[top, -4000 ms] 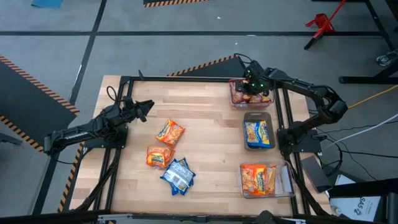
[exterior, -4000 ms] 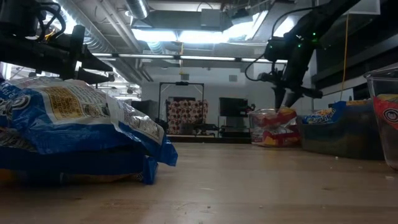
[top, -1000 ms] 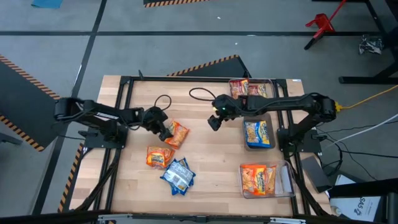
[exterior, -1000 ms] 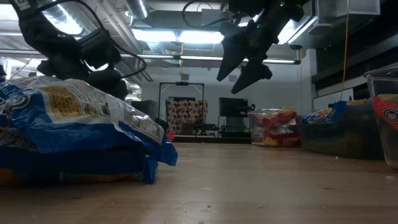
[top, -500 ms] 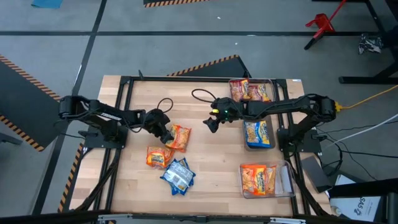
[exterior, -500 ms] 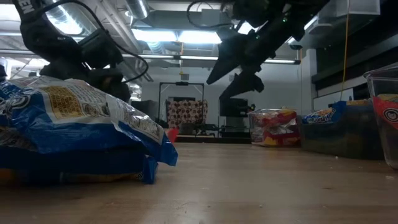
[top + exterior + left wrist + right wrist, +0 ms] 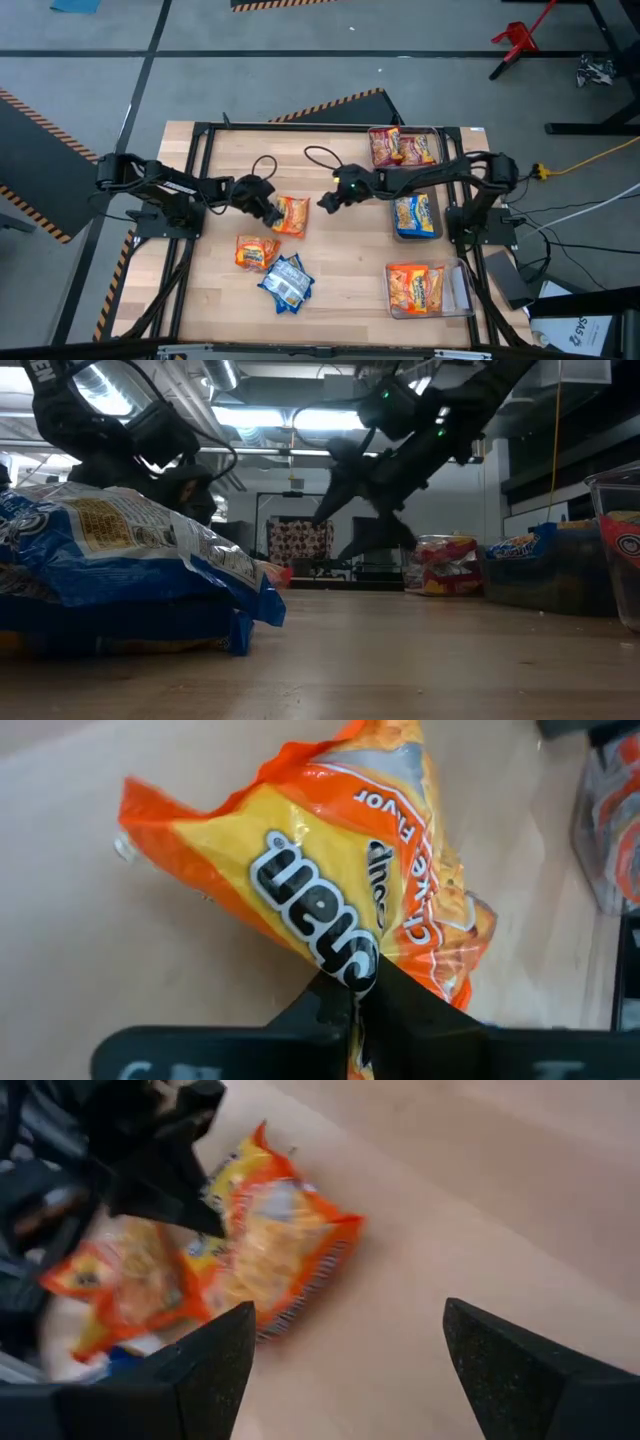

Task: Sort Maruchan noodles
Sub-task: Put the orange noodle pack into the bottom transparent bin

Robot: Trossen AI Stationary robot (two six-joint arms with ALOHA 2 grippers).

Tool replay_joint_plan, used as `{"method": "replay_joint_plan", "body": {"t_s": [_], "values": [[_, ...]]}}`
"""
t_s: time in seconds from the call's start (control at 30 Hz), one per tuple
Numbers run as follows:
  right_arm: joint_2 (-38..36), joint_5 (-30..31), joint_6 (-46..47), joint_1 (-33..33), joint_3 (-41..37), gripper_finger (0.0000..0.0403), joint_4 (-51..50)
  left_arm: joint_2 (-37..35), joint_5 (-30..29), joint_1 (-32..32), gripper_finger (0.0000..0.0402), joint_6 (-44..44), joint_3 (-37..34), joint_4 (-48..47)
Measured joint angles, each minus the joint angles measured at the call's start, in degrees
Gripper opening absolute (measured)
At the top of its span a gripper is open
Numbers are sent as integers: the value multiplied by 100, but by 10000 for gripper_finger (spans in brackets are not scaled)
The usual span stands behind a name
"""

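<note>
Left claw: we see the left claw left of centre in the high view, its fingers pinched on the edge of an orange packet; in the left wrist view the two dark fingers meet on the wrapper of that packet.

Right claw: the right claw reaches in from the right of the high view and hangs just right of the same orange packet, not touching it; in the right wrist view its fingers stand spread wide, with the packet lying on the wood beyond them.

Loose packets: we find a second orange packet lower left of centre, and a blue packet just below it, both flat on the worktop. In the low view the blue packet fills the left of the frame.

Bins: two clear bins and, between them, a dark grey one sit down the right side of the high view. The upper bin holds dark red packets, the middle bin holds a blue-and-yellow packet, and the lower bin holds orange packets.
</note>
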Motion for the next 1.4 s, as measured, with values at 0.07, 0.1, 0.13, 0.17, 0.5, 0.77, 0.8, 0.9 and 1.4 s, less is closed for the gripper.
{"method": "replay_joint_plan", "body": {"t_s": [0.07,0.1,0.13,0.17,0.5,0.77,0.8,0.9,1.4], "values": [[263,-96,315,0,0,303,438,0,-100,0,5,-50,2,102],[372,-139,458,0,-2,303,587,0,-136,0,5,-97,2,128],[462,-145,565,-2,-3,303,704,0,-182,0,5,-137,2,137],[546,-130,645,-2,-4,303,845,0,-217,0,4,-161,2,146],[751,5,850,-7,-2,303,1404,-2,-454,13,2,-461,2,865],[751,75,847,-7,-2,303,1417,-2,-466,20,2,-593,2,1574],[751,75,841,-7,-2,303,1436,-2,-465,20,2,-593,2,1681],[751,75,830,-7,-2,303,1518,-4,-420,20,2,-592,2,1879],[705,-911,1298,-247,2,303,1825,-7,-303,15,1,-732,2,2739]]}}
